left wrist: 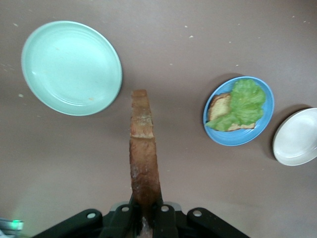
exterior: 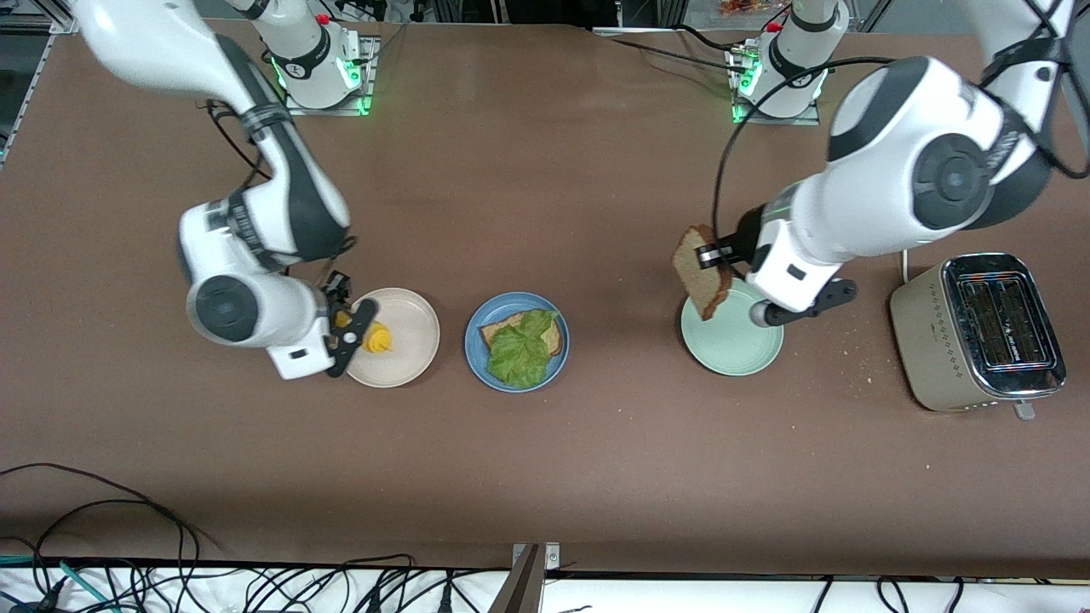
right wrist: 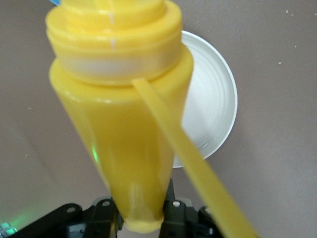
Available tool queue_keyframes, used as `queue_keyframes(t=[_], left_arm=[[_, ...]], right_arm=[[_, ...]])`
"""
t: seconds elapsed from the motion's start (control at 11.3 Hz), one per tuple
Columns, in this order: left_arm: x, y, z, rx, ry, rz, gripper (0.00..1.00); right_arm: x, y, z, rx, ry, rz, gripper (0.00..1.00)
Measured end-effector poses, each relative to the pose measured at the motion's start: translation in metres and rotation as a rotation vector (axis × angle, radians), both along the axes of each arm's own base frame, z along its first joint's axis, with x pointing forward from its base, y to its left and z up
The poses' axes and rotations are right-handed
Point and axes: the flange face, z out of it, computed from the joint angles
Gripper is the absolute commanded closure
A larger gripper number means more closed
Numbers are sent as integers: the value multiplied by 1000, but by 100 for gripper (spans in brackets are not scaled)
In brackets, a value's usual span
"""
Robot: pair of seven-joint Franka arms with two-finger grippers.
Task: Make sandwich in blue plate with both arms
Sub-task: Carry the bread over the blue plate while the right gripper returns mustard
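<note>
My left gripper (exterior: 711,255) is clamped on a slice of bread (exterior: 702,271), holding it up in the air over the rim of the pale green plate (exterior: 734,345). The slice hangs on edge rather than flat: in the front view one broad face shows, tilted, with its lower corner dipping toward the green plate. In my left wrist view the same slice (left wrist: 144,161) shows only its thin crust edge, its long axis running straight out from between my fingers (left wrist: 165,216).

My right gripper (exterior: 347,328) is closed around a yellow squeeze bottle (exterior: 375,338), held over the edge of the beige plate (exterior: 407,339) at the right arm's end of the table. In the right wrist view the bottle (right wrist: 119,114) fills most of the picture, its narrow end pinched between my fingers (right wrist: 174,210) and its wide end pointing away from them, up toward the camera.

The blue plate (exterior: 479,347) sits on the brown table (exterior: 545,170) between the beige and green plates. On it lies another slice of bread (exterior: 504,325), flat, with a crinkly lettuce leaf (exterior: 521,351) covering most of it; bread corners stick out from under the leaf.

A toaster (exterior: 979,332) stands near the left arm's end of the table, beside the green plate.
</note>
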Motion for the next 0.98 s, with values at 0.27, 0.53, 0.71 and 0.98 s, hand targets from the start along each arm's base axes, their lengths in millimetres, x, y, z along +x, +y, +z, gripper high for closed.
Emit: queue_keyframes(t=[0.27, 0.53, 0.71, 0.98], left_arm=[[-2, -65, -22, -38, -15, 123, 100], [-4, -124, -38, -117, -63, 242, 100], [-7, -150, -47, -164, -85, 283, 100], [-3, -180, -67, -254, -125, 361, 100]], right_arm=[[21, -94, -23, 286, 50, 57, 100], [31, -160, -69, 527, 34, 135, 100], [34, -185, -97, 632, 8, 194, 100], [36, -205, -140, 766, -28, 250, 100]])
